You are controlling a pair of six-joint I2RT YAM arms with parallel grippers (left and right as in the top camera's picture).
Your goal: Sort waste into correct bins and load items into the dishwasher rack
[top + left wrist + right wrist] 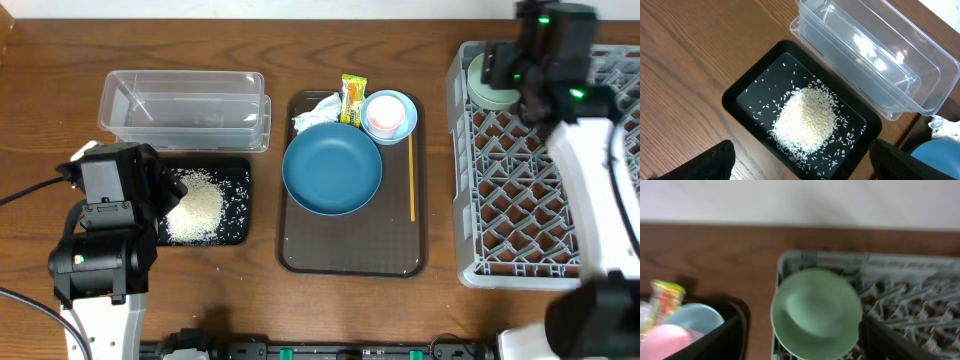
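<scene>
The pale mint bowl point(816, 312) sits upright in the far-left corner of the grey dishwasher rack point(520, 200), which fills the right side of the table up to its right edge. The right gripper point(515, 70) hangs directly over that bowl. In the right wrist view its two dark fingers are spread wide to either side of the bowl's rim. The claw is released, with a gap showing on one side, and whether the other finger touches the rim cannot be told.

The brown serving tray point(350, 250) lies in the middle of the table, to the left of the rack. On it the dark-blue plate point(332, 170) lies flat. At the tray's far end are:
- a light-blue bowl point(403, 122) holding the pink cup point(382, 117);
- the yellow-green wrapper point(353, 100), just beside that bowl;
- the crumpled white tissue point(315, 110), at the plate's far rim.

The orange stick point(412, 180) lies along the tray's right side.

Toward the left edge of the table, the black tray point(740, 95) holds a heap of rice point(805, 120) with loose grains scattered around it. The clear container point(920, 90) stands just beyond it on the far side. The left gripper point(802, 157) hovers over the black tray's near-left end, spread open and gripping nothing.
</scene>
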